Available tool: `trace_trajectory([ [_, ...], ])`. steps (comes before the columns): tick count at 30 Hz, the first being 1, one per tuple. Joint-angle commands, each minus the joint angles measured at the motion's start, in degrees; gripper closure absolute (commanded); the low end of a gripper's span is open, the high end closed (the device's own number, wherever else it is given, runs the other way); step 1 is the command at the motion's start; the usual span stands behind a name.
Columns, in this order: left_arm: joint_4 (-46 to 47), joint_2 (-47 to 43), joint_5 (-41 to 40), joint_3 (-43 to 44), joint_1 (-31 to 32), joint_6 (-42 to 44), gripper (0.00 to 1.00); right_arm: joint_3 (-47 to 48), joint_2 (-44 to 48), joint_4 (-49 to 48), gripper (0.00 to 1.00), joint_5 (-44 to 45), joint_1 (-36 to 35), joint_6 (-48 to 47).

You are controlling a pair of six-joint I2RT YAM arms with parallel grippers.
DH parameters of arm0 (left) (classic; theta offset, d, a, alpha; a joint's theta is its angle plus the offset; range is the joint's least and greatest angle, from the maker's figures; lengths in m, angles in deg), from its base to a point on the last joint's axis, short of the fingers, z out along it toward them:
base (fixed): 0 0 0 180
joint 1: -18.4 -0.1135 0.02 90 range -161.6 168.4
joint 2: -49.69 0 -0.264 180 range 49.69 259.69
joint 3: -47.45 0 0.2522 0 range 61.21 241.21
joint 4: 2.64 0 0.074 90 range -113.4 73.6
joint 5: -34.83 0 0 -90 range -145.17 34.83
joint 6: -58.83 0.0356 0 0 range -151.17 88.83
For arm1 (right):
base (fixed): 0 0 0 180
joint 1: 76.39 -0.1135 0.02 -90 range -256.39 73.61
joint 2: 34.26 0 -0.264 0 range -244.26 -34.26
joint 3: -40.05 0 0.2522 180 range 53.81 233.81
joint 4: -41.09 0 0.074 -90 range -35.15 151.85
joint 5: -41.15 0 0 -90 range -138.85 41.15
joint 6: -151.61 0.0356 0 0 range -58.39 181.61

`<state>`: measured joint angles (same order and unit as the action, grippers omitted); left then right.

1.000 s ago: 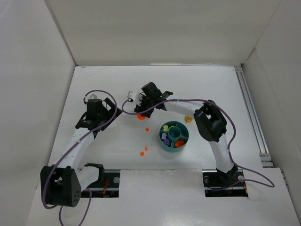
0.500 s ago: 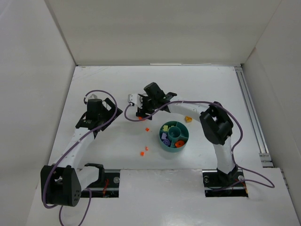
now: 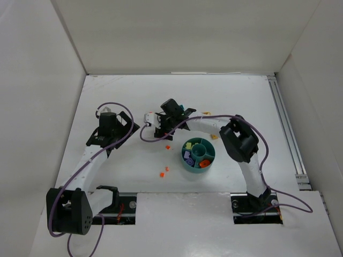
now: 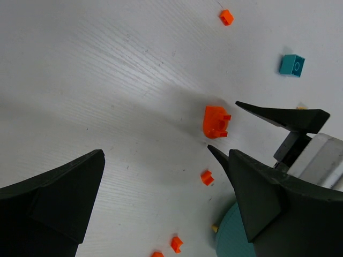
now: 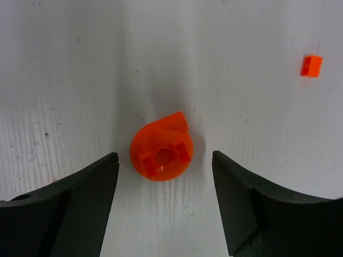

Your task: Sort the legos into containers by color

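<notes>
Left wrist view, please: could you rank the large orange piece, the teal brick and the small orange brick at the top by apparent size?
1. large orange piece
2. teal brick
3. small orange brick
Both bricks seem to lie farther from the camera, so the true gaps may be smaller than they look.

Teal dish [image 4: 228,243] mostly off-frame

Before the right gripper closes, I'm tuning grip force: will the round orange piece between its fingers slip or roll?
Probably rigid and light: the round orange piece looks like moulded plastic. Its curved rim may squirt sideways from the fingers. Lying flat, it shouldn't roll.
</notes>
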<state>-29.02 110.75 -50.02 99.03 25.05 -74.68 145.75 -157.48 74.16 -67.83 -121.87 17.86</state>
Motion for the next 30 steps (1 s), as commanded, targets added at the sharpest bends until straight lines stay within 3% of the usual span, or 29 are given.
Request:
trace_trajectory([
  [1, 1.4, -0.2, -0.1, -0.7, -0.2, 0.9, 0.00, 2.9, -0.9, 0.3, 0.24, 0.8, -0.8, -0.6],
  [6, 1.4, 0.3, -0.1, -0.7, -0.2, 0.9, 0.00, 3.4, -2.2, 0.3, 0.24, 2.1, -0.8, 0.5],
  [15, 1.4, 0.3, -0.1, -0.7, -0.2, 0.9, 0.00, 2.9, -2.2, -0.2, 0.41, 2.1, -0.8, 1.0],
  [21, 1.4, 0.3, -0.1, -0.7, -0.2, 0.9, 0.00, 2.4, -0.9, -0.2, 0.58, 1.5, -0.8, 1.6],
  [30, 1.4, 0.3, -0.1, -0.7, -0.2, 0.9, 0.00, 1.8, 1.8, -2.1, 0.65, 0.8, -0.8, 1.6],
])
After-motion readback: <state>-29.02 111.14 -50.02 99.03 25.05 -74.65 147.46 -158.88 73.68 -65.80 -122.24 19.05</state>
